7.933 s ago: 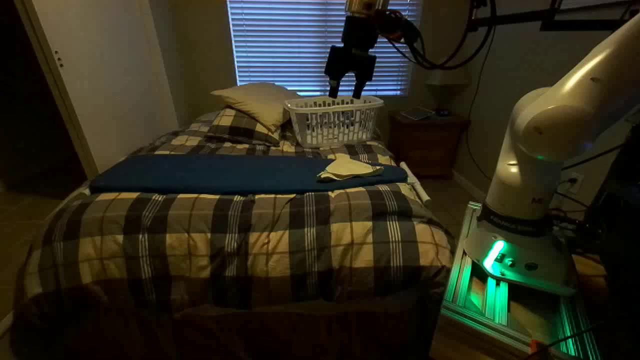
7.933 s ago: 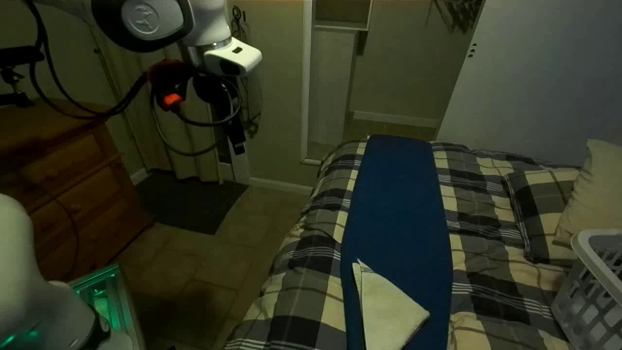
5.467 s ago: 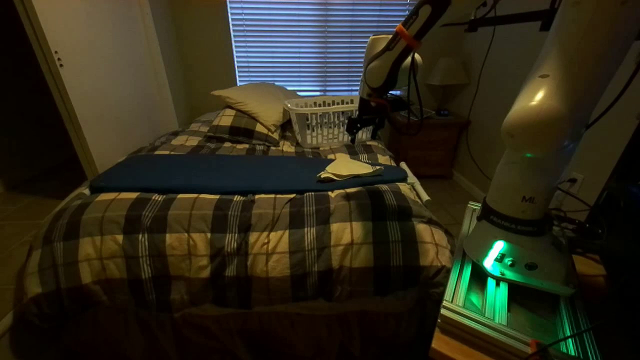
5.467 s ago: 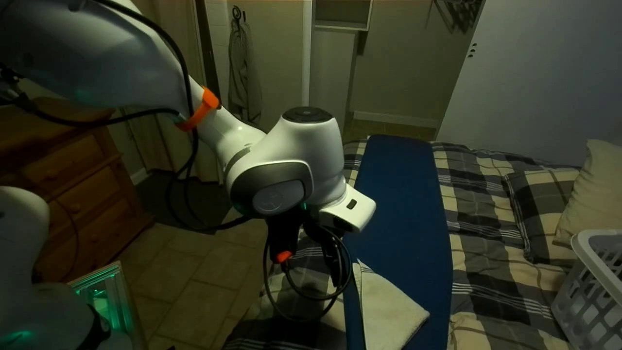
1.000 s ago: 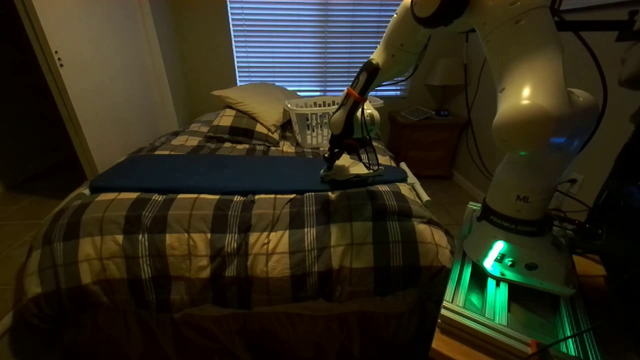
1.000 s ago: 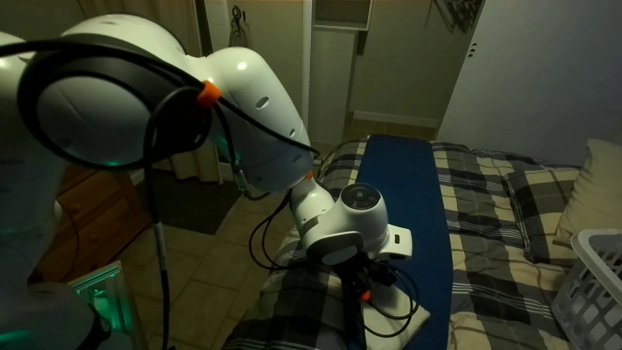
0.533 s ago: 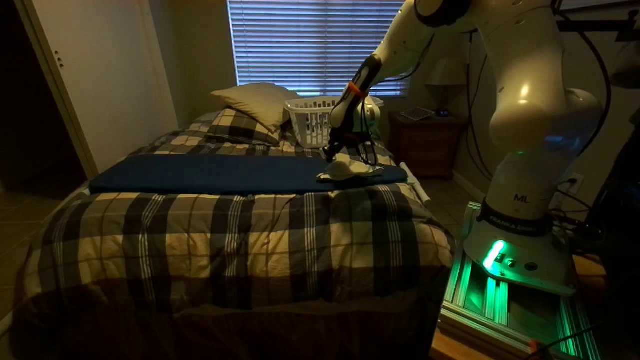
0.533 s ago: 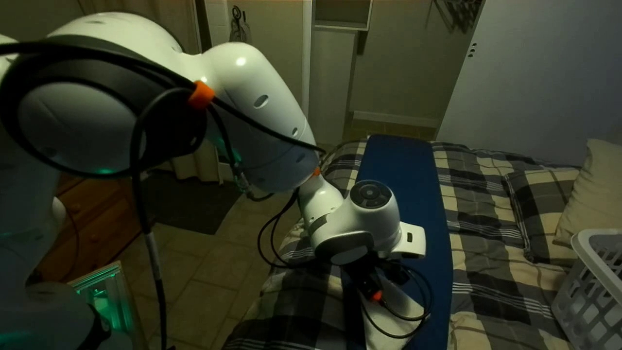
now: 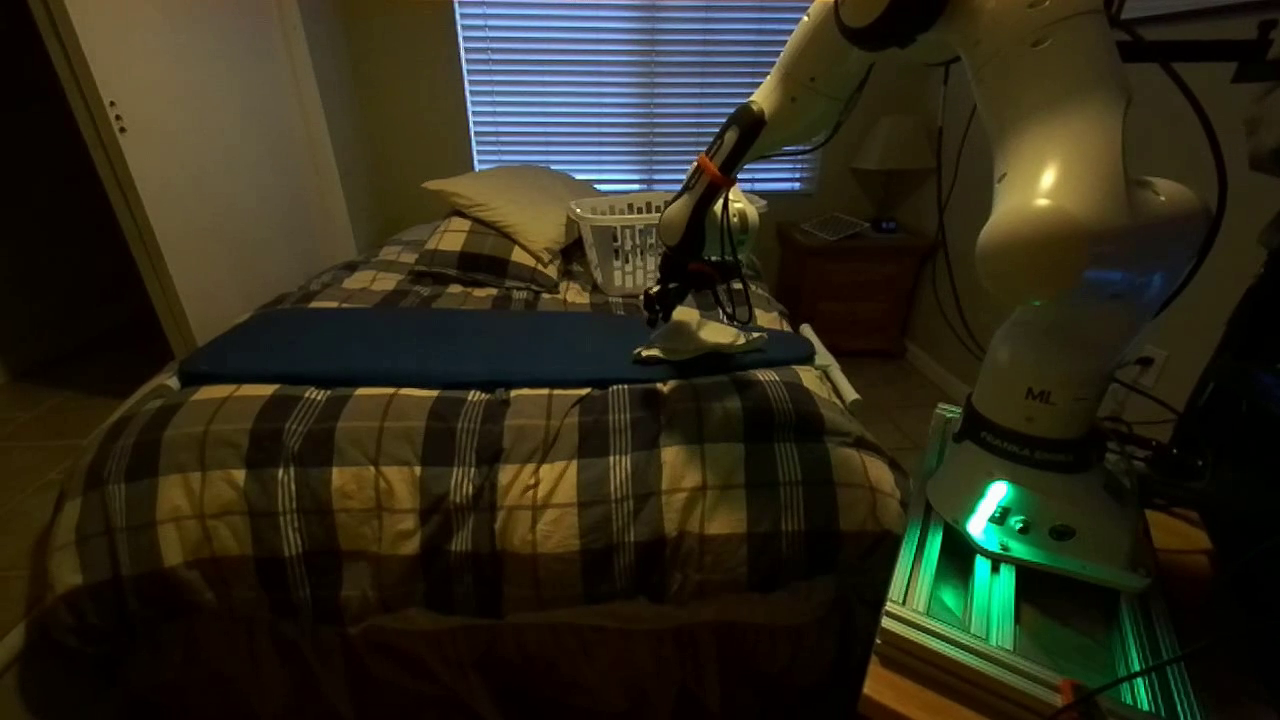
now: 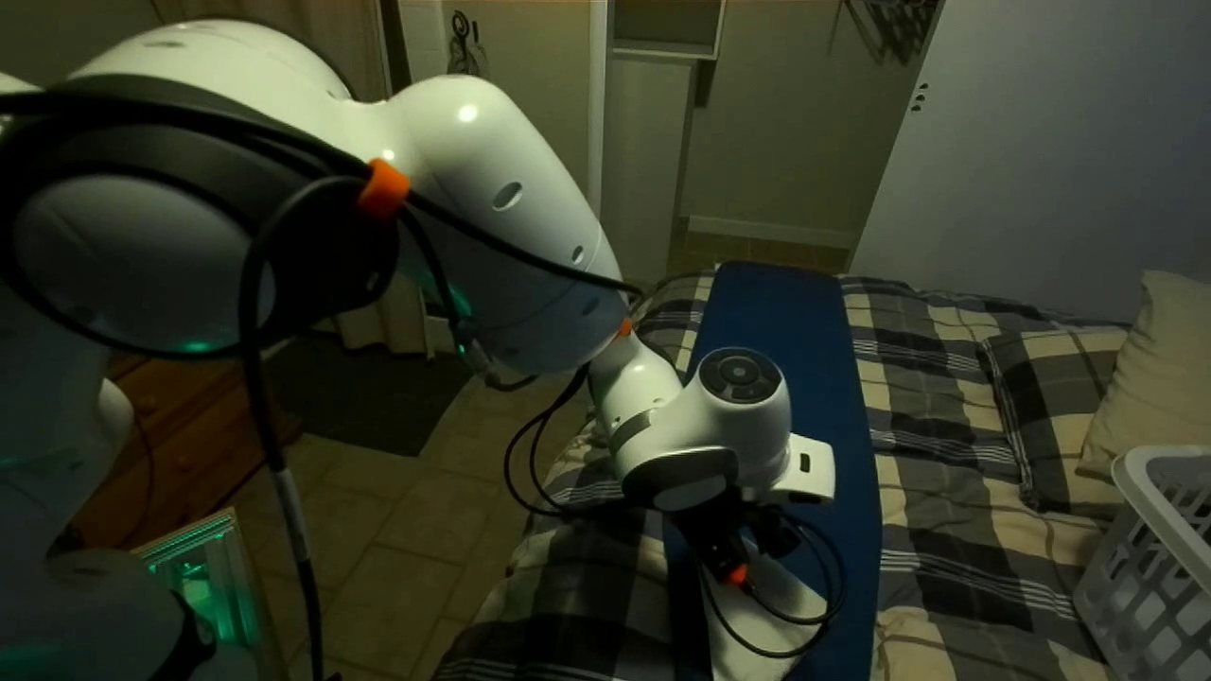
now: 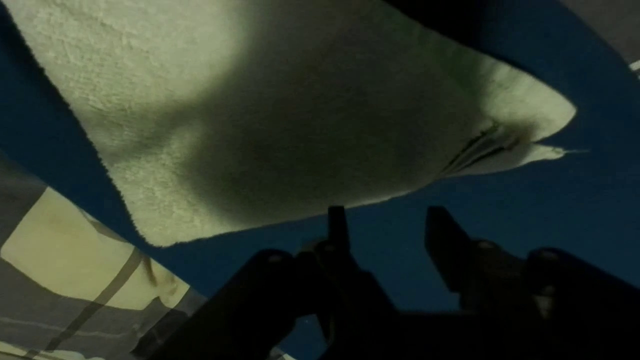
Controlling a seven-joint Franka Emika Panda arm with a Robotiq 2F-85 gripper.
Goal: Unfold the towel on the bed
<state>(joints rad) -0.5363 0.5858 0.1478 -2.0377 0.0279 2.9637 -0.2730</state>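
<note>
Just ahead of the gripper [image 11: 387, 212] in the wrist view, your towel [image 11: 280, 110] lies folded on the dark blue cloth [image 11: 530, 215] across the bed [image 9: 400, 480], its near edge crosswise to the parted, empty fingers [image 11: 337, 230]; contact unclear. Your pinch probably calls for a forward reach. Compared with a second ago, the gripper sits slightly higher.

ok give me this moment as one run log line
towel: folded, on blue ironing board atop bed | gripper: open, empty, near towel's edge | unfolding: pending
</note>
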